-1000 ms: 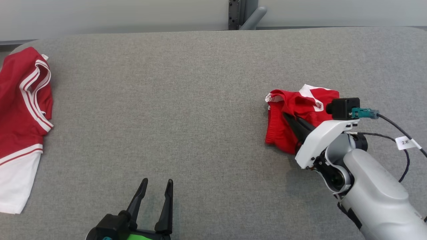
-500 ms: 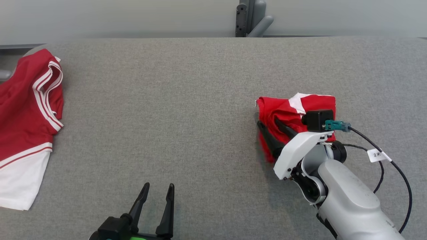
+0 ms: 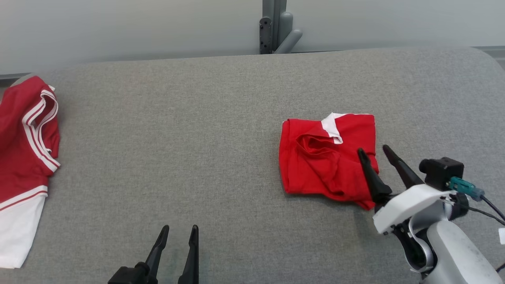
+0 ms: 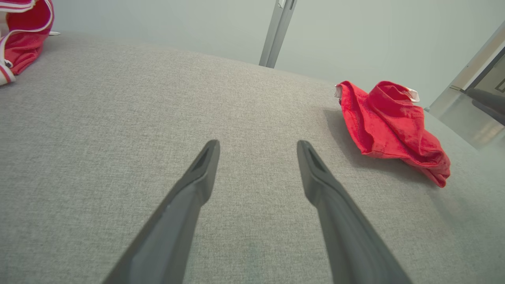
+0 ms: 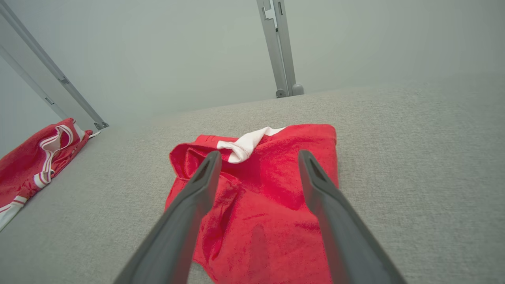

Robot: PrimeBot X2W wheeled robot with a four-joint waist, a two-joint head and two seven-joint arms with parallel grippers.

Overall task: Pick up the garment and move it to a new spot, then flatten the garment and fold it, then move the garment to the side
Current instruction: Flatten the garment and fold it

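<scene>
Right of table centre, toward 3 o'clock in the head view, the folded red garment (image 3: 327,157) lies flat with its white band on top, its near right corner under the right gripper (image 3: 373,149), which stands spread wide with nothing between its fingers; whether a fingertip touches cloth I cannot tell. Left gripper (image 3: 180,228) at 6 o'clock, also spread and empty, well apart from the garment. Surface is a grey woven table cover (image 3: 197,130); a second red-and-white shirt (image 3: 23,138) at 9 o'clock, a grey metal post (image 3: 276,27) at 12 against a pale wall (image 3: 118,31); a white tag (image 3: 502,236) at the frame edge is too cut off to read.
</scene>
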